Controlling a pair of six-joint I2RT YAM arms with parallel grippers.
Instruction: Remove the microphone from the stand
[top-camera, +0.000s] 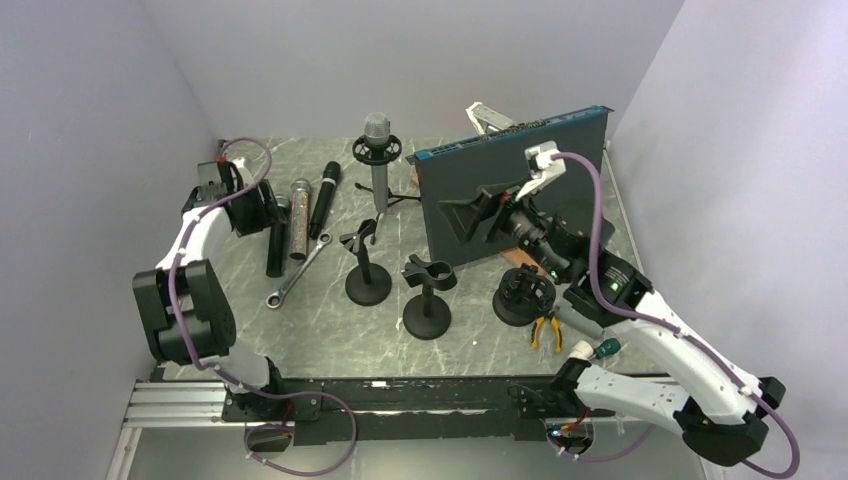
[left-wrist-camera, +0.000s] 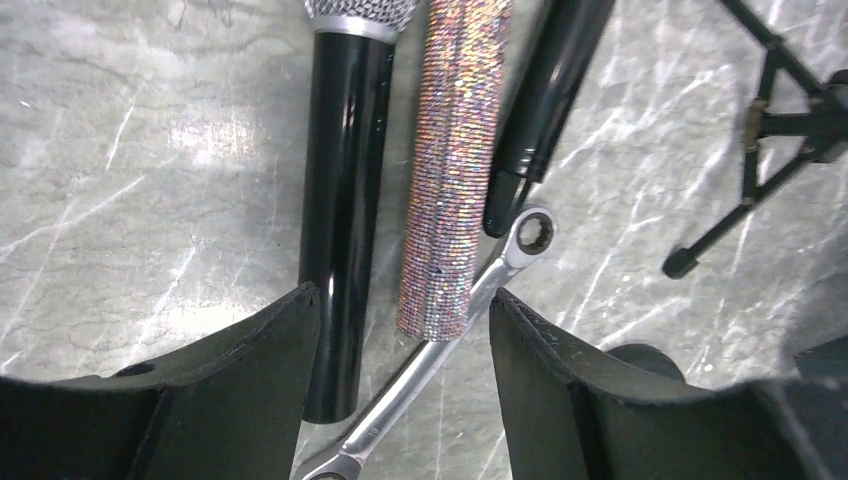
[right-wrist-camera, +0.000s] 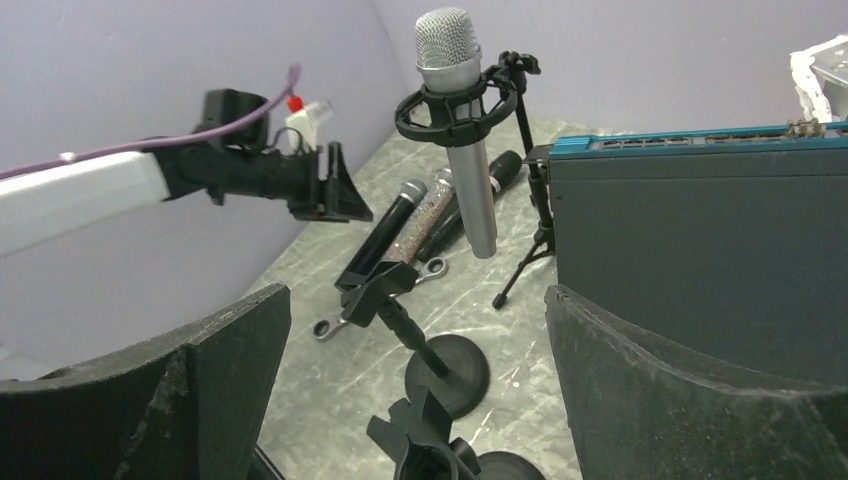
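While both arms stand off from it, the silver microphone (top-camera: 376, 128) sits upright in the ring cradle (right-wrist-camera: 405, 112) of the tripod stand (right-wrist-camera: 527, 130). Its mesh head rises above the ring and its long barrel hangs below. The left gripper (left-wrist-camera: 405, 295), to the left of the stand, hovers with its fingers apart and nothing between them, over a black microphone (left-wrist-camera: 345, 200), a glittered one (left-wrist-camera: 450, 170) and a wrench (left-wrist-camera: 470, 300), all lying flat. The right gripper (right-wrist-camera: 417, 290), in front of the stand and to its right, is likewise spread wide and empty, facing the cradle (a dark board (right-wrist-camera: 700, 250) stands just to the stand's right).

The barrel looks like smooth metal, so it is probably rigid, fairly weighty for its size, and slick enough to slip in a loose pinch. The mesh head looks easier to dent and is best left alone. The bare stretch of barrel below the ring seems the soundest place to clamp, across its width. The tripod looks light and thin-legged, so a pull that drags on the cradle could tip it. A straight upward lift along the barrel's axis seems the safest way out, perhaps with the other hand steadying the pole.
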